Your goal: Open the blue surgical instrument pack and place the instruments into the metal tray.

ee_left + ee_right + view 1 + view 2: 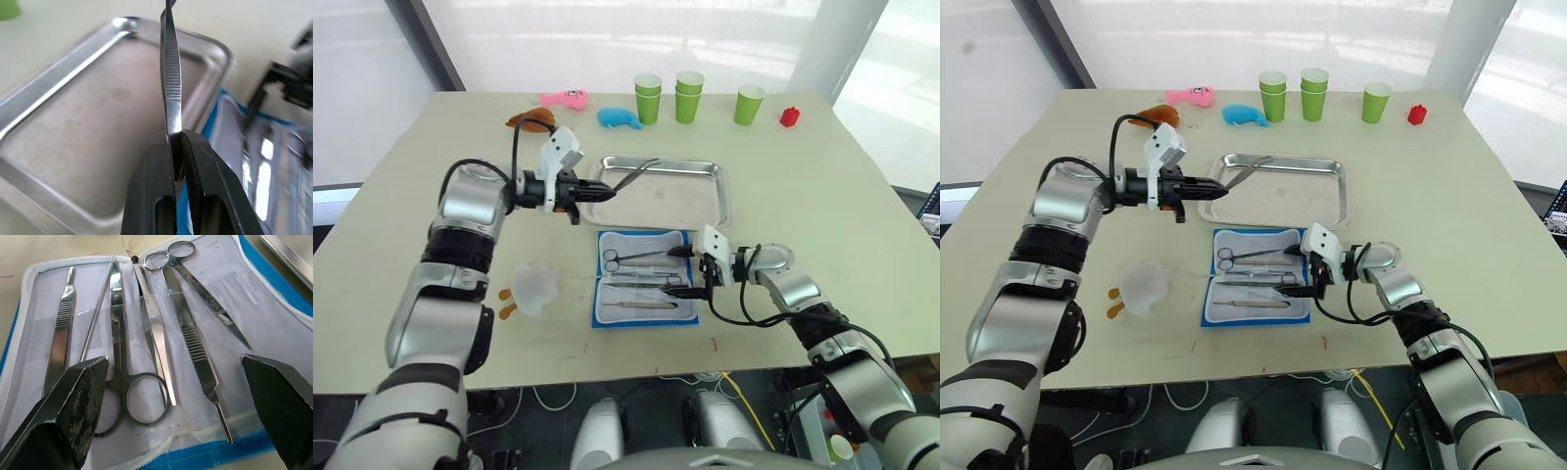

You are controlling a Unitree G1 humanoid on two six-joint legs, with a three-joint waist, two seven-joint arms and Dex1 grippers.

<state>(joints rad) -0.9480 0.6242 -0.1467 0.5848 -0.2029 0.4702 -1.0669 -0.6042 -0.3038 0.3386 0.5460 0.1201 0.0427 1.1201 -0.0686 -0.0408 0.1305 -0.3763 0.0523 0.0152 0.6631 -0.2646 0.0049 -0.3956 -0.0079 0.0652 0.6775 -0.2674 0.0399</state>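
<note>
The blue surgical instrument pack lies open on the table, pale lining up. Several silver instruments rest in it, among them ring-handled scissors and a thin straight tool. Just beyond the pack lies the metal tray. My left gripper is shut on a pair of tweezers, held above the tray's left end with the tips pointing over it. My right gripper rests open on the pack's right side, fingers spread wide by the instruments and touching none.
Along the far edge stand two stacks of green cups, a single green cup, a red block, a blue plush toy, a pink toy and a brown toy. A white translucent item lies left of the pack.
</note>
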